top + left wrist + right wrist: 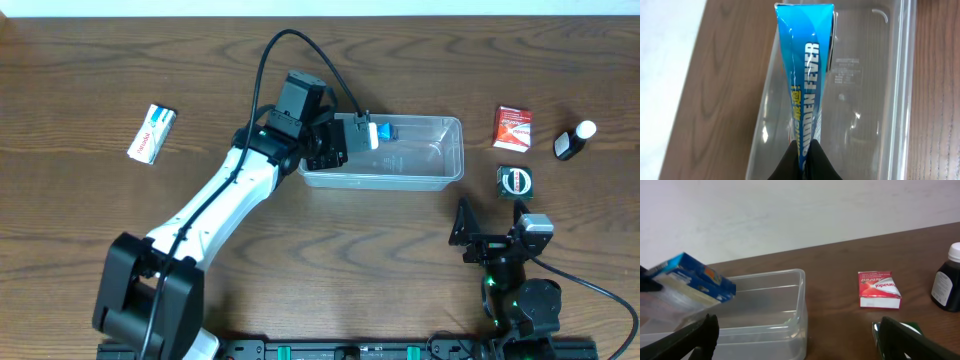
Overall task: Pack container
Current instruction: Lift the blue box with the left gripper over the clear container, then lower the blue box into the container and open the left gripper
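A blue carton point(807, 75) printed "SUDDEN FEVER" is pinched by its end in the left gripper point(805, 155) and held tilted over the 9 o'clock end of the clear container point(432, 152). The container is set on the wooden table point(300, 240), just toward 2 o'clock from its middle. The right gripper point(490, 218) is spread wide with nothing gripped, at 5 o'clock of the container. A red box point(512, 128) is seen at 3 o'clock of the container, with a dark white-capped bottle point(574, 141) beyond it. A small black box point(515, 181) lies at 4 o'clock and a white box point(151, 133) well apart at 9 o'clock.
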{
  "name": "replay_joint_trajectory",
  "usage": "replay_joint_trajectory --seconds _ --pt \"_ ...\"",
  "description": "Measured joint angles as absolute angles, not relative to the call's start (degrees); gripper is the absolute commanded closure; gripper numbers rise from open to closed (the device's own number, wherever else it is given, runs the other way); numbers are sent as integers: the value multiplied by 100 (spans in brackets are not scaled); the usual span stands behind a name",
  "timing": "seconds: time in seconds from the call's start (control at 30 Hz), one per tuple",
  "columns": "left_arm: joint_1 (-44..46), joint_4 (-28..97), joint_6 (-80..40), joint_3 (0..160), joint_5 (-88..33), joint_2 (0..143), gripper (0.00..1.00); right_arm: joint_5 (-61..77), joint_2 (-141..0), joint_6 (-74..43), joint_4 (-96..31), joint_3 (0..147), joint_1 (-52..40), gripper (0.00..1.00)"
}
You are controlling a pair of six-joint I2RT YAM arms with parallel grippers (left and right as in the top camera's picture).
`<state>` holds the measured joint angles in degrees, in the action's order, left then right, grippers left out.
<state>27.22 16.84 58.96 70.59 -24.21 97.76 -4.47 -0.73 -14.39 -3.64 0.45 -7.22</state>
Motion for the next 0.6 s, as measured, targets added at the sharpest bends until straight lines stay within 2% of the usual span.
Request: replay_joint_trajectory --seconds 0.53,0.6 --pt "2729 1490 5898 7059 -1712 10156 93 -447 -73 -1439 -364 45 -722 1" --pt "2729 1490 5900 7059 -1695 10186 84 -447 -73 -1439 -364 45 -722 1"
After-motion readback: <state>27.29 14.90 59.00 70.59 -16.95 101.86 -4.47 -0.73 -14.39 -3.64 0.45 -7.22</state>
